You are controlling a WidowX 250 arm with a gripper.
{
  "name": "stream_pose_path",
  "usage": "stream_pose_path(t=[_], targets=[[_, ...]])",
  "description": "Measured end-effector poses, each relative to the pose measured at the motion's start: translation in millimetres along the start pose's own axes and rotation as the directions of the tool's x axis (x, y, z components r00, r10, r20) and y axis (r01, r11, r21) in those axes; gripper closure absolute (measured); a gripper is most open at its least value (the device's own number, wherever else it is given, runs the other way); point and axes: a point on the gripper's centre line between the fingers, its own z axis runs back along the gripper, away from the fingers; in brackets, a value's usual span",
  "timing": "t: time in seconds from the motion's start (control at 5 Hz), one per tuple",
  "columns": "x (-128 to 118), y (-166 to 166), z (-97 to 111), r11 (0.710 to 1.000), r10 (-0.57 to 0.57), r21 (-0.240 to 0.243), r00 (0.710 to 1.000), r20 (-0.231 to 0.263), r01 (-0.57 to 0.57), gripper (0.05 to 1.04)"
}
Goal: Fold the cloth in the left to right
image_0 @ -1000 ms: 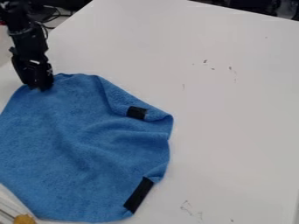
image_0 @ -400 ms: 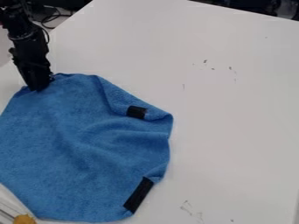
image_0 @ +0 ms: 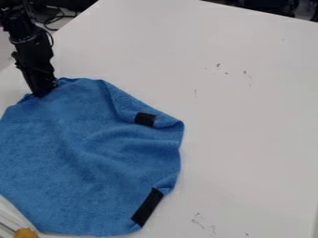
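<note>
The hand [image_0: 42, 92] points down at the cloth [image_0: 93, 162], its tip touching the top left part of the rim, which suits a fold from left to right: a grip there would let that side be drawn across the rest. Whether the hand is wide, narrow or pinched on cloth I cannot tell, since its dark end merges with itself where it meets the fabric. The arm [image_0: 28, 42] rises behind the hand to the view's upper left, so it leans in from outside the cloth and does not lie over the part to be covered. The cloth is spread on the table [image_0: 248, 93], below and to the right of the hand, with small puckers in its rim just beside the contact. Well to the hand's right, a flap [image_0: 124, 102] is turned inward, with an upper patch [image_0: 145, 119] on it; a lower patch [image_0: 147, 207] sits on the far lower right edge. The main left-to-right fold looks undone, so the likely step is securing the rim, then lifting and carrying it rightward. A shallow pinch could slip, and dragging low might bunch the soft middle or skew the flap. Far below the hand, a yellow knob [image_0: 25, 233] sits close to the cloth's lower left edge, a reason to lift clear.
</note>
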Motion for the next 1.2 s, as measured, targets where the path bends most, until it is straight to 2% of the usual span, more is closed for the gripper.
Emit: stream_pose_path(t=[0.2,0.4,0.8,1.0,1.2], targets=[[4,-7,10,1.000,-0.012,0.013,0.999,-0.043,0.013,1.006],[12,-21,35,0.999,-0.006,0.043,1.000,-0.024,0.007,1.006],[12,-68,69,0.996,0.021,0.084,0.999,-0.040,-0.017,1.006],[4,-104,59,0.999,0.015,0.032,1.000,-0.012,-0.015,1.006],[-3,-144,53,0.999,0.008,0.034,0.998,-0.055,-0.007,1.006]])
